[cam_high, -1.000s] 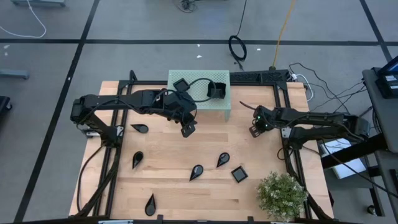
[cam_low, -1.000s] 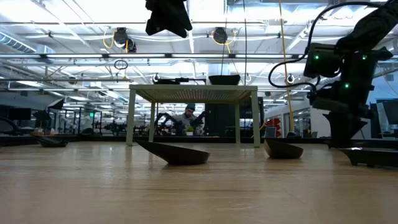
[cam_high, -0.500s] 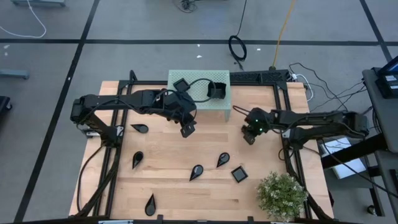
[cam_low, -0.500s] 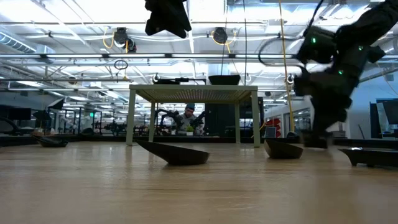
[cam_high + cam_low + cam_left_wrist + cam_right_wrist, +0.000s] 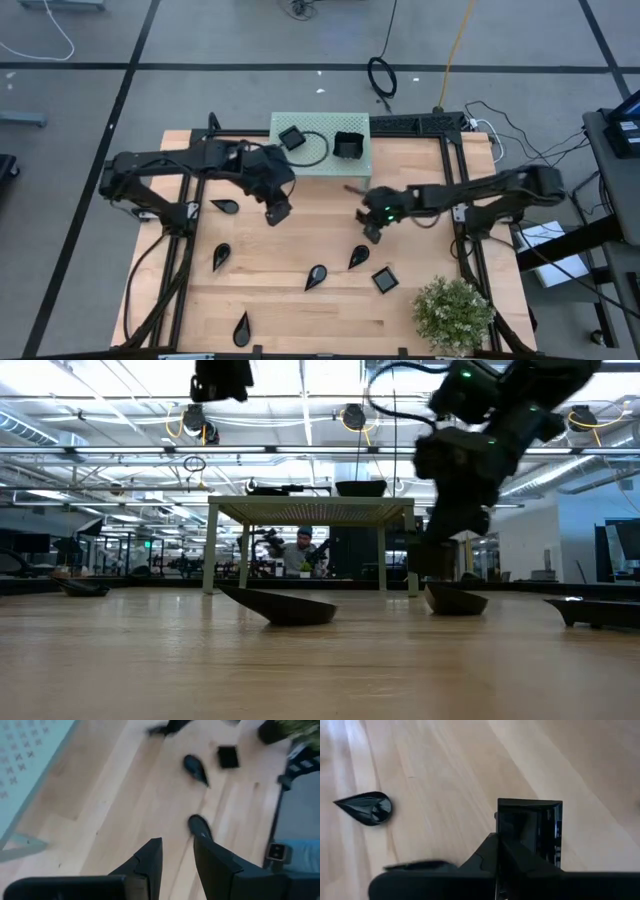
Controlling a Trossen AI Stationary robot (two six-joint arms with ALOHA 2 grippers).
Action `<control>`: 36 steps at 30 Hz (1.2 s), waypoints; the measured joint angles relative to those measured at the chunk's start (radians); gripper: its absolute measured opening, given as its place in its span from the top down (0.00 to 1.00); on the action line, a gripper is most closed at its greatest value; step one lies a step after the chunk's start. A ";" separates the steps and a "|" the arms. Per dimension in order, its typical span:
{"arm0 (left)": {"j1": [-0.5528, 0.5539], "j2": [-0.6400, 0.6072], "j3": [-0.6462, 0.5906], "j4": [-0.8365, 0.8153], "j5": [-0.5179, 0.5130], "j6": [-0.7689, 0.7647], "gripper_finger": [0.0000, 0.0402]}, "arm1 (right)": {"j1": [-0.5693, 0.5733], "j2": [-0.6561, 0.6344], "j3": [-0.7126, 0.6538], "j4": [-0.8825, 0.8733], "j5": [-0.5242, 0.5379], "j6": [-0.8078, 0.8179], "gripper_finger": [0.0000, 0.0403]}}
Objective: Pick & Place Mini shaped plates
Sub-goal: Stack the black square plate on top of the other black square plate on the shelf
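Several small glossy black plates lie flat on the wooden table: teardrops (image 5: 225, 206), (image 5: 221, 256), (image 5: 316, 276), (image 5: 358, 257) and a square one (image 5: 385, 279). A square plate and a black container sit on the pale green stand (image 5: 322, 165). My left gripper (image 5: 278, 212) hangs open high over the table in front of the stand, with nothing between its fingers (image 5: 177, 842). My right gripper (image 5: 372, 228) is shut on a square plate near the table's middle, just beyond the teardrop. Its wrist view shows the square plate (image 5: 530, 827) in the fingertips and teardrops on the wood.
A potted plant (image 5: 455, 312) stands at the near right corner. Another teardrop plate (image 5: 241, 328) lies near the front edge at the left. A black frame (image 5: 455, 215) runs along the table's sides. Bare wood (image 5: 300, 240) lies between the two grippers.
My right gripper has swung from the table's right side toward the middle and a little nearer, rising and rolling as it went. My left gripper has drifted toward the table's left, away from the stand's front. Only the plate in my right gripper has moved.
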 joint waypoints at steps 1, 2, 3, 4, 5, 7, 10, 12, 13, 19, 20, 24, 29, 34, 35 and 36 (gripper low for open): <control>-0.005 -0.019 0.000 0.005 0.000 -0.001 0.71 | 0.014 0.039 0.034 0.000 0.018 -0.015 0.99; -0.010 -0.037 0.000 0.003 -0.002 0.000 0.71 | 0.025 0.077 0.067 0.000 0.034 -0.030 0.99; -0.015 -0.053 0.000 0.003 -0.002 0.000 0.71 | 0.034 0.114 0.102 0.002 0.050 -0.045 0.99; -0.020 -0.068 0.001 0.012 -0.003 -0.001 0.71 | 0.040 0.149 0.135 0.006 0.061 -0.059 0.99; -0.025 -0.087 0.002 0.017 -0.004 -0.004 0.71 | 0.044 0.182 0.168 0.007 0.074 -0.071 0.99; -0.035 -0.118 0.001 0.010 -0.008 -0.019 0.71 | 0.048 0.247 0.228 0.025 0.077 -0.087 0.99; -0.048 -0.158 0.002 0.017 -0.012 -0.038 0.71 | 0.050 0.336 0.311 0.080 0.074 -0.099 0.99; -0.054 -0.177 0.002 0.016 -0.012 -0.049 0.71 | 0.050 0.395 0.367 0.113 0.074 -0.112 0.99; -0.058 -0.186 0.002 0.015 -0.012 -0.050 0.71 | 0.050 0.420 0.393 0.118 0.074 -0.125 0.99; -0.077 -0.207 0.002 0.014 -0.012 -0.049 0.71 | 0.049 0.543 0.501 0.107 0.074 -0.214 0.99; -0.078 -0.207 0.002 0.015 -0.012 -0.049 0.71 | 0.049 0.556 0.508 0.111 0.074 -0.228 0.99; -0.089 -0.205 0.002 0.013 -0.012 -0.049 0.71 | 0.049 0.586 0.513 0.107 0.074 -0.256 0.98; -0.095 -0.205 0.002 0.013 -0.012 -0.045 0.71 | 0.051 0.584 0.514 0.106 0.071 -0.256 0.90; -0.095 -0.205 0.002 0.013 -0.012 -0.044 0.71 | 0.053 0.539 0.514 0.096 0.045 -0.243 0.76; -0.095 -0.205 0.002 0.012 -0.012 -0.040 0.71 | 0.053 0.522 0.514 0.083 0.039 -0.230 0.74; -0.095 -0.205 0.002 0.012 -0.012 -0.031 0.71 | 0.057 0.503 0.514 0.072 0.038 -0.218 0.72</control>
